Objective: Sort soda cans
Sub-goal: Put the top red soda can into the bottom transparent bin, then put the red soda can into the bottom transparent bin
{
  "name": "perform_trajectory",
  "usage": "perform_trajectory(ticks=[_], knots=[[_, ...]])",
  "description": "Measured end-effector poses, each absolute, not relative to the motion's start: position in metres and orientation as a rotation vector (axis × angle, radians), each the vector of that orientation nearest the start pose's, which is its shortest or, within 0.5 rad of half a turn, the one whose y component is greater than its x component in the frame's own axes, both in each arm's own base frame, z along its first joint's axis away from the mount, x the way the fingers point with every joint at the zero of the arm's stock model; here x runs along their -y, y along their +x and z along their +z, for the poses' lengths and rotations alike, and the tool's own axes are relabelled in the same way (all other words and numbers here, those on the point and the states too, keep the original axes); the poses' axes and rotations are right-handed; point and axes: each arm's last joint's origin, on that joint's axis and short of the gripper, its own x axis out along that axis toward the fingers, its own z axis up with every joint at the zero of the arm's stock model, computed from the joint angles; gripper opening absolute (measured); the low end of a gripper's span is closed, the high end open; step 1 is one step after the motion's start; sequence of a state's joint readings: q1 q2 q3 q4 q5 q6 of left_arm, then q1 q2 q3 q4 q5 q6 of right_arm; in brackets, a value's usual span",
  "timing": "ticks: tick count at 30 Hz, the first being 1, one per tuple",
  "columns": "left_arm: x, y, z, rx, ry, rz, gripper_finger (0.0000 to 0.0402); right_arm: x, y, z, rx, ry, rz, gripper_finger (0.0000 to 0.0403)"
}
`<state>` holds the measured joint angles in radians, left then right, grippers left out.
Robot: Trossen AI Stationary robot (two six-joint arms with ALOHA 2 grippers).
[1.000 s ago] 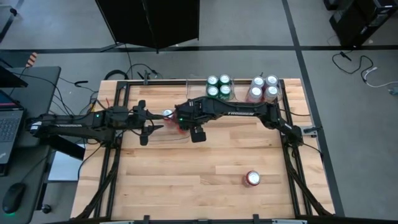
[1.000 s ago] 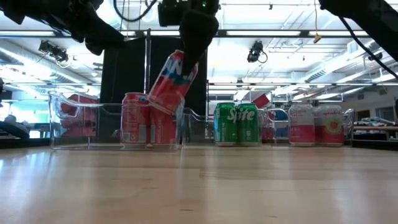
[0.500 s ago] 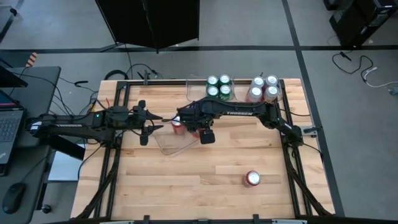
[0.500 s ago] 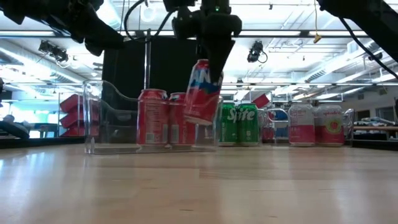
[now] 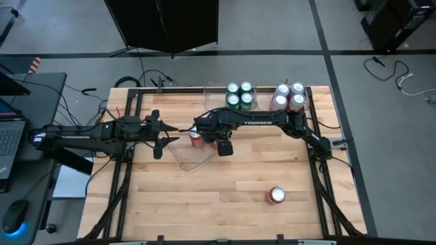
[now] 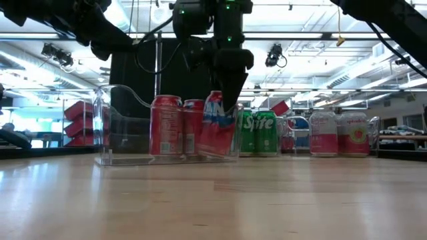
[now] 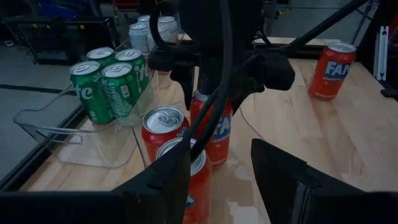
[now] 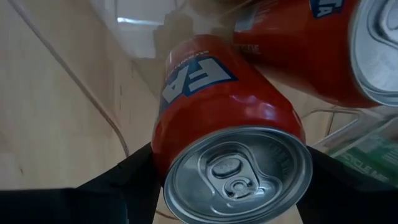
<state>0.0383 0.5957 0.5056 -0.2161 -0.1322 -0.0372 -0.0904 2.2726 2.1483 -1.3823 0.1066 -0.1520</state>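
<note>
My right gripper (image 5: 219, 136) reaches across from the table's right and is shut on a red soda can (image 6: 217, 127), tilted inside a clear bin (image 6: 107, 127). Two more red cans (image 6: 167, 125) stand upright in that bin beside it. My left gripper (image 7: 221, 180) is open, raised off the table at the bin's left side, and touches nothing. Green cans (image 5: 239, 95) and silver-white cans with red (image 5: 289, 96) stand in groups at the far edge. A lone red can (image 5: 276, 196) stands near the table's near right. My right gripper pinches the red can's upper body just below its silver top (image 8: 239, 174), one finger (image 8: 134, 177) on each side. The fingers come from above, pointing down. The can is tilted, with its lower end (image 6: 210, 152) down at the bin's floor beside the upright red cans.
The green cans sit in a clear bin of their own (image 7: 43, 118), and the silver-white ones in another at the far right. Bare wood lies across the near half of the table around the lone red can. Cables and a laptop sit beyond the table's left edge.
My right gripper has carried the tilted red can toward the table's right and down, from above the bin's rim to the bin's floor, and the can now stands less tilted. The clear bin with its two upright red cans has slid toward the right and turned a little.
</note>
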Motion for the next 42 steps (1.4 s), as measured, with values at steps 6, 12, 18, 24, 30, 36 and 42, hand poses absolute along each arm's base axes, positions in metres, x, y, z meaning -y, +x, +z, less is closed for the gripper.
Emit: perform_trajectory(ticks=[6, 12, 18, 24, 30, 36, 42], knots=[[-0.009, 0.143, 0.260, -0.303, -0.023, 0.175, 0.0172, 0.045, 0.447, 0.235, -1.500, -0.131, -0.050, 0.0315], [-0.009, 0.143, 0.260, -0.301, -0.023, 0.175, 0.0172, 0.046, 0.448, 0.236, -1.488, -0.140, -0.055, 0.0344], [-0.009, 0.143, 0.260, -0.302, -0.024, 0.175, 0.0172, 0.045, 0.445, 0.243, -1.506, -0.144, -0.048, 0.0341], [-0.009, 0.143, 0.260, -0.302, -0.023, 0.173, 0.0172, 0.040, 0.434, 0.278, -1.556, -0.180, -0.116, 0.0326], [-0.009, 0.142, 0.259, -0.313, -0.023, 0.172, 0.0172, 0.020, 0.411, 0.331, -1.401, -0.129, -0.096, 0.0288], [-0.009, 0.142, 0.259, -0.313, -0.025, 0.161, 0.0172, -0.008, 0.379, 0.365, -1.310, -0.131, -0.139, 0.0177], [-0.009, 0.142, 0.259, -0.313, -0.025, 0.161, 0.0172, -0.030, 0.349, 0.350, -1.317, -0.115, -0.179, 0.0025]])
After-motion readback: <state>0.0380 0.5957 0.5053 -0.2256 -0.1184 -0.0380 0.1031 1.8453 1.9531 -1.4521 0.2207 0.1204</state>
